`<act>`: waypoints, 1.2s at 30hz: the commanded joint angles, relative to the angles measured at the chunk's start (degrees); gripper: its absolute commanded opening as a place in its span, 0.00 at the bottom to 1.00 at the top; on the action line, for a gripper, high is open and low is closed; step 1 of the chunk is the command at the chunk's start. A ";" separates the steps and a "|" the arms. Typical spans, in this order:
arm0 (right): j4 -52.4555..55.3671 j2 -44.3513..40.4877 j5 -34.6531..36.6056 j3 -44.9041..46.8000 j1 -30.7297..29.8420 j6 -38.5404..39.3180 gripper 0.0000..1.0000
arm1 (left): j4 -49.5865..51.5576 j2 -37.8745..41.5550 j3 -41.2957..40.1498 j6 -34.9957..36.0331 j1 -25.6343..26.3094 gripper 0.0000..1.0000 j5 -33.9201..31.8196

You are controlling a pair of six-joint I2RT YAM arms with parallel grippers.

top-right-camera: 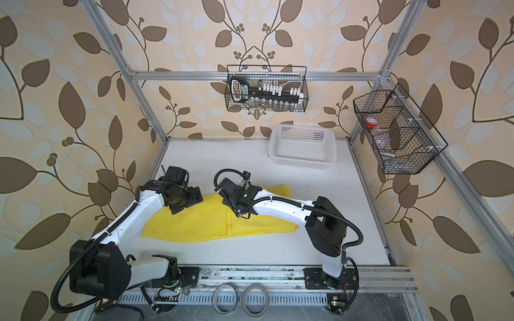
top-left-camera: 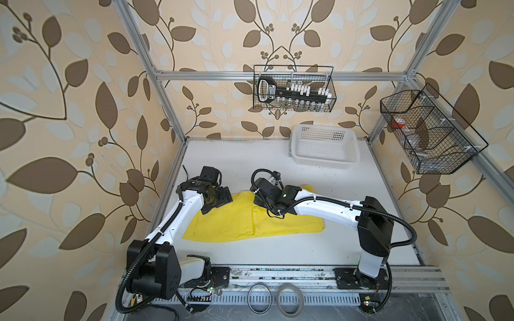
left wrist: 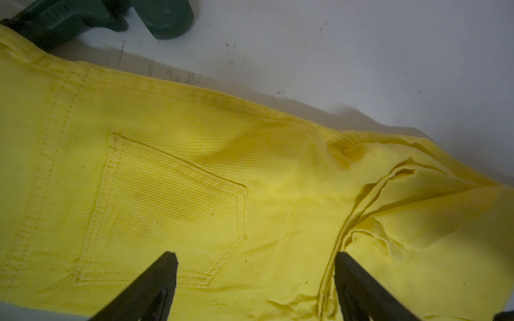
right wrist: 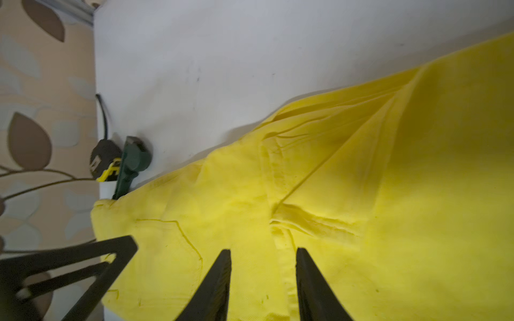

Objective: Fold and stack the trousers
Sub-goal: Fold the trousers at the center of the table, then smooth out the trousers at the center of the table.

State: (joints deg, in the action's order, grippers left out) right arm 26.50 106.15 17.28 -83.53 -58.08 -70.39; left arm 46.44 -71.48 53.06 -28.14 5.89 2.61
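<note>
Both grippers hang over the layered trousers, and neither holds any cloth.

On my left, the left gripper point(left wrist: 253, 257) is spread wide above the back pocket point(left wrist: 172, 211), which I judge a good place to take the waist end for the next fold. The trousers point(top-left-camera: 250, 219) lie flat mid-table point(top-left-camera: 278, 250), running left to right. The right gripper point(right wrist: 263, 251) has its jaws part-way apart astride a fold edge; I can't tell whether the tips touch cloth. In both top views the right wrist partly hides its jaws, but its wrist camera shows them. Only the top views show the basket point(top-left-camera: 324, 150), at the back, right of centre and well apart.
</note>
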 commanded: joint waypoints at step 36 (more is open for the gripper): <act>-30.51 3.80 -32.19 21.09 14.80 14.59 0.51 | -17.90 -4.34 -9.15 -18.15 30.31 0.63 9.12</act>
State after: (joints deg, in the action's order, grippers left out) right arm -0.62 108.09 -11.97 -60.47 -43.35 -56.62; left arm 31.55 -74.76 44.56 -44.77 35.48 11.57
